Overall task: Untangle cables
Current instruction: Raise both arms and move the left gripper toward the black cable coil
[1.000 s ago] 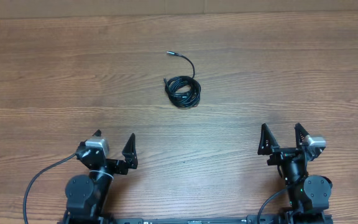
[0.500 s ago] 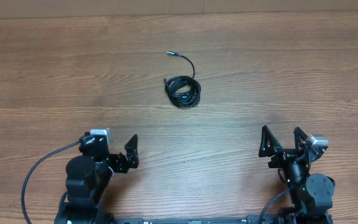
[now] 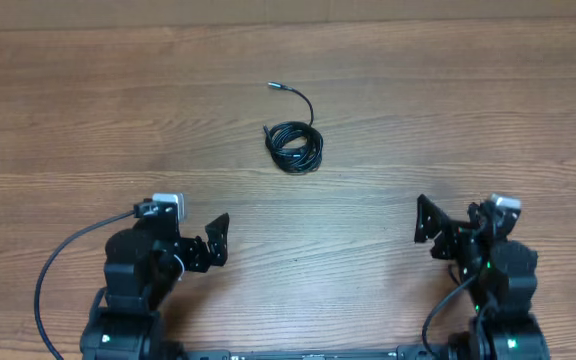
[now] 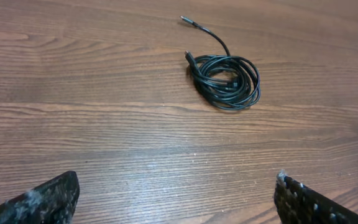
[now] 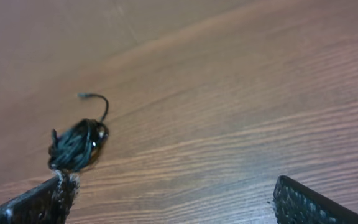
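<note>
The cables lie as one tight black coil near the middle of the wooden table, well apart from the left gripper and the right gripper, with one free end and its plug tip sticking out on the far side. Both grippers stand with jaws wide open and empty (each is at the near edge). The risk, I think, is a pinch into the thick of the coil: several loops caught together, so pulling would tighten the tangle or drag the whole bundle.
</note>
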Controlling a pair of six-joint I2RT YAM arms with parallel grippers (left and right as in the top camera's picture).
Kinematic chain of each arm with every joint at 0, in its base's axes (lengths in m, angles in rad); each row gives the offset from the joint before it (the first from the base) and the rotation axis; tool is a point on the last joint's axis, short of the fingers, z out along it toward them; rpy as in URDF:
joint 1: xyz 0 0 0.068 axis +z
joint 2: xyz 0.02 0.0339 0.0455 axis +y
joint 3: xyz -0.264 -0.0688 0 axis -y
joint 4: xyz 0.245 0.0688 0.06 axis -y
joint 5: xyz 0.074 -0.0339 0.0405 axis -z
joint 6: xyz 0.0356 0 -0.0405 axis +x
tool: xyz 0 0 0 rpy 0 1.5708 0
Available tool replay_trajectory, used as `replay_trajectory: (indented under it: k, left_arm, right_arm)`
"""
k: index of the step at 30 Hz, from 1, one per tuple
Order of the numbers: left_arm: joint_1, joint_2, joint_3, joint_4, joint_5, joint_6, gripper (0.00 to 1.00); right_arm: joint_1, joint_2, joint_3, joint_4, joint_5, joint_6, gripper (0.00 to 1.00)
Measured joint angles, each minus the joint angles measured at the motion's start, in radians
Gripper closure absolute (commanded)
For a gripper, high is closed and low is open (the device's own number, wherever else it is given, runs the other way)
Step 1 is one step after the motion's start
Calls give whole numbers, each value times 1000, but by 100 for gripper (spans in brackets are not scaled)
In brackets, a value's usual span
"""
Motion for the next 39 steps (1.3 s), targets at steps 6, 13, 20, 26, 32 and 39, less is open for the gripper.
replay_trajectory:
  k: [6, 13, 20, 26, 32, 39]
  left_arm:
    - [0, 112, 101, -82, 0, 0, 1]
    - [0, 272, 259, -232, 0, 0, 0]
    - [0, 441, 493, -433, 4, 0, 0]
    - [0, 548, 678, -622, 12, 0, 0]
    - [0, 558, 699, -655, 15, 0, 0]
    - [0, 558, 700, -621, 19, -23, 0]
  right_arm:
    - [0, 249, 155, -90, 0, 0, 0]
    - [-1, 507, 341, -255, 0, -2, 0]
    - [-1, 680, 518, -418, 0, -35, 0]
    - [-1, 697, 604, -477, 0, -46, 0]
    - [-1, 697, 676, -533, -1, -49, 0]
    - [-1, 697, 687, -529, -26, -49, 0]
